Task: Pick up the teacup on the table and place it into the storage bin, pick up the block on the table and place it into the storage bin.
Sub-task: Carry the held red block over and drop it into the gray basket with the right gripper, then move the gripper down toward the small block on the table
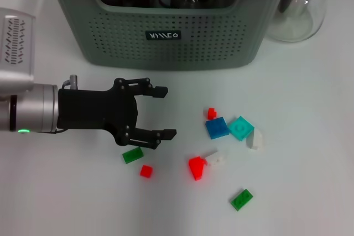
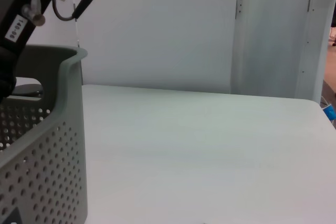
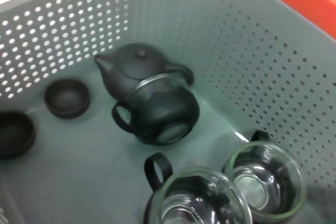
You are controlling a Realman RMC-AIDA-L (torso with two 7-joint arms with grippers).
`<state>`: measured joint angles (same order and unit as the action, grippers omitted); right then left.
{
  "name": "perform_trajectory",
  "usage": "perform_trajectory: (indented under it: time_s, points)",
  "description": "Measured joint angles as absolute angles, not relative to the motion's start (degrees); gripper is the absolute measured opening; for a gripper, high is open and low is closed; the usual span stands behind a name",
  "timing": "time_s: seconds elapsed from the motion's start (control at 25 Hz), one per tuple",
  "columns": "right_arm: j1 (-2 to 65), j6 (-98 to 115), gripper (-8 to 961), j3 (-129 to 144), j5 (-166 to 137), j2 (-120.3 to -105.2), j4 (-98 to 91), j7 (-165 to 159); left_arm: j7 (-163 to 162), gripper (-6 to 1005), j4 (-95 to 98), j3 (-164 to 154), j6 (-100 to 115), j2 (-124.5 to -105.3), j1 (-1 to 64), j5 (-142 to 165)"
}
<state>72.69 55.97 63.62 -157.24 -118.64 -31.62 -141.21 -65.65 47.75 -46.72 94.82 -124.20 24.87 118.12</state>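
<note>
The white worktop [image 1: 310,192] is smooth and matte. At its far edge is set the storage bin [image 1: 166,37], grey-green perforated plastic with rounded corners, already holding a dark teapot [image 3: 137,69] and glass cups. The left claw [image 1: 166,112] is held open and empty above small glossy blocks; a green block [image 1: 132,155] lies just beside it. A slip or nudge is likely, the blocks being tiny. The right claw is not seen.

On the table lie nine blocks: three red [image 1: 196,167], two green [image 1: 132,155], two white [image 1: 255,138], one blue [image 1: 217,128], one teal [image 1: 241,127].
</note>
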Motion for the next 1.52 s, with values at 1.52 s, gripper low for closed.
perform_trajectory:
  time_s: [1.52]
  points:
    - [44.1,100.8,732,56.1,-111.8,-113.79,-79.1,-129.8,-65.4,857,47.8,-46.7,97.7,-124.19,24.1,117.8]
